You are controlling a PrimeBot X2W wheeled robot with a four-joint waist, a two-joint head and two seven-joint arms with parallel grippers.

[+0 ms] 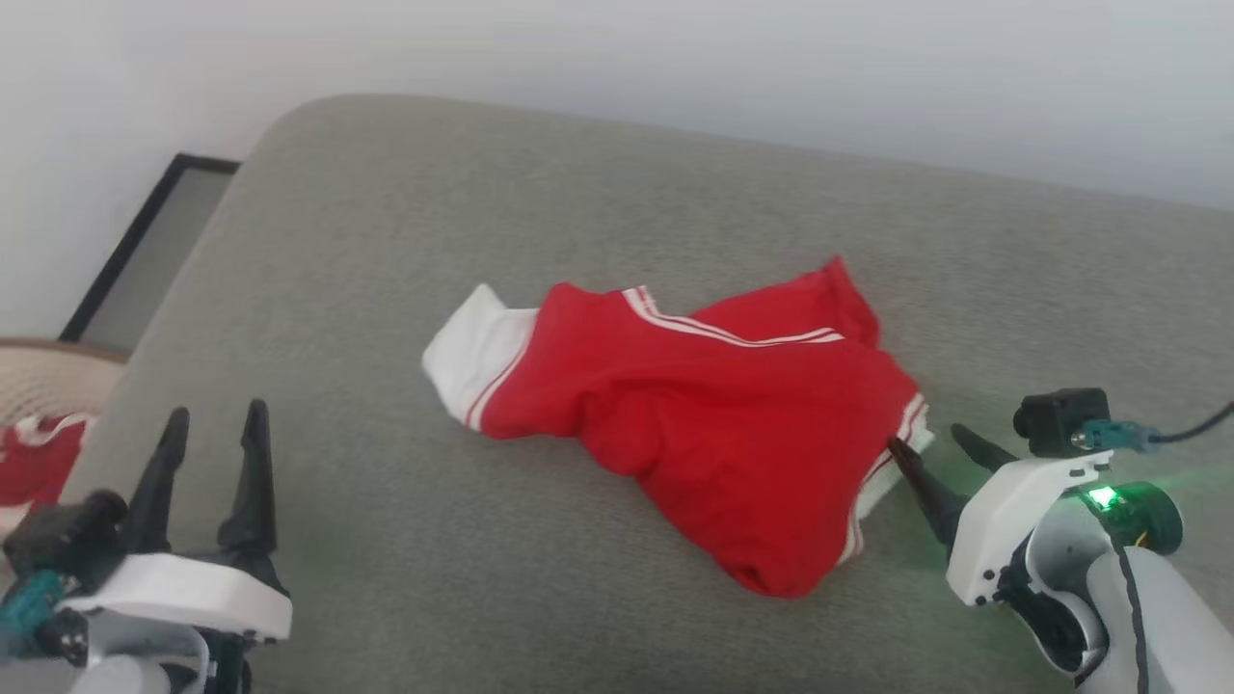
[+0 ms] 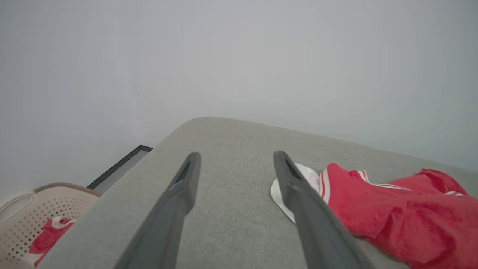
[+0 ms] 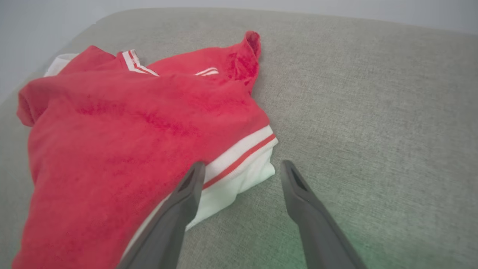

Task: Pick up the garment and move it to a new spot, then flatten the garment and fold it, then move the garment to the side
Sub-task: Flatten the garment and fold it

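Jersey T-shirt [image 1: 713,424], red with white sleeves, is lying crumpled on grey fabric sofa [image 1: 434,193], long axis slanting toward my right gripper [image 1: 924,436], spread beside its striped sleeve [image 3: 239,164]; I am holding left gripper [image 1: 217,410], spread, well apart.

White wrist shells [image 1: 1003,511] carry tapered dark jaws (green light [image 1: 1102,497], perhaps an LED).

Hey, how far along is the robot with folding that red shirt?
Nothing looks done yet: the shirt lies crumpled on the grey cushion. In hand: the open right gripper is at its white sleeve, gripping nothing; the open left gripper sits apart. Moving, flattening, folding and setting aside remain.
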